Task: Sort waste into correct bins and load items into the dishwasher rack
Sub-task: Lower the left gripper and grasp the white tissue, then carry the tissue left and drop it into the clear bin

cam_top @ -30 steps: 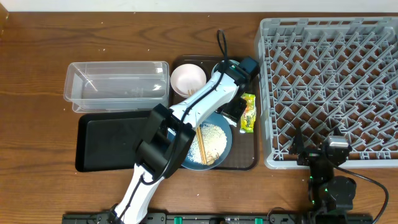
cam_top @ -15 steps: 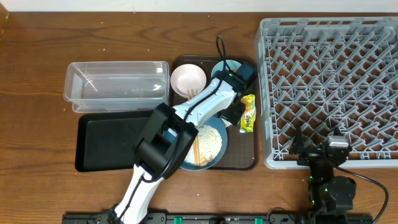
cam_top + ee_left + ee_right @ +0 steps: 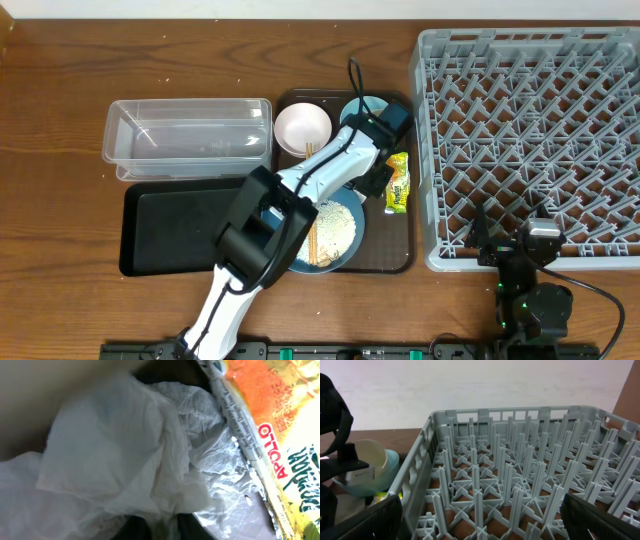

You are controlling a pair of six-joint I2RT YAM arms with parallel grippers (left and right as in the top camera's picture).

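In the left wrist view the crumpled white napkin (image 3: 115,460) fills the frame, and my left gripper (image 3: 161,527) is shut on a fold of it between its dark fingers (image 3: 135,531). The yellow-green snack wrapper (image 3: 280,435) lies just right of it. Overhead, the left gripper (image 3: 375,180) sits on the brown tray (image 3: 400,262) beside the wrapper (image 3: 399,183), and the napkin is hidden under it. The dark-blue dish (image 3: 345,255) holds rice (image 3: 335,225) and chopsticks (image 3: 314,238). My right gripper (image 3: 480,525) stands open at the near edge of the dishwasher rack (image 3: 520,475).
The white bowl (image 3: 302,128) and the light-blue bowl (image 3: 362,106) sit at the back of the brown tray. The white bowl rests left of the light-blue bowl. The clear tub (image 3: 190,135) and the black tray (image 3: 180,230) lie to the left. The grey rack (image 3: 530,130) is on the right.
My left gripper has moved down slightly and its jaws have closed on the napkin. The right arm has stayed put.
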